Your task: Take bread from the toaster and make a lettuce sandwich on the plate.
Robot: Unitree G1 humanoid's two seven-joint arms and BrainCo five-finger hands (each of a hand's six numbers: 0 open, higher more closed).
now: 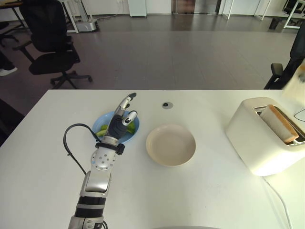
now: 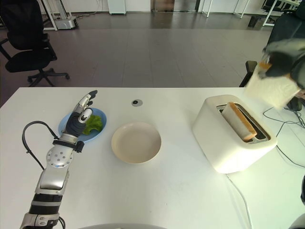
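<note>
At the middle of the white table (image 2: pixel 162 191) sits the cream plate (image 2: pixel 136 142), bare, and everything else is placed from it. To the plate's left, just beside it, lies a blue dish (image 2: pixel 98 116) with a green lettuce leaf (image 2: pixel 94 123) on it. The left hand (image 2: pixel 77 119) is over that dish with its fingers stretched out and spread, grasping nothing. Whether its palm touches the leaf cannot be told. A black cable (image 2: pixel 27 138) loops out from its wrist, farther left of the plate.

To the plate's right, well apart, stands the white toaster (image 2: pixel 224 143), and one slice of toast (image 2: pixel 239 121) leans in its slot. The toaster's cord (image 2: pixel 240 195) runs toward the near edge of the table. Beyond the plate, near the far edge, a small round grommet (image 2: pixel 137 102) is set into the table.

The right eye view takes in more on the plate's right side. There the right hand (image 2: pixel 285 53) is up in the air above and beyond the toaster, dark and blurred, with its fingers nearly open around a pale bread slice (image 2: pixel 272 88) that hangs below them. The left eye view catches this as a pale smear at its right edge, above the toaster. That view shows the lettuce partly covered by the left hand, where the right eye view shows the leaf clear to the hand's right.
</note>
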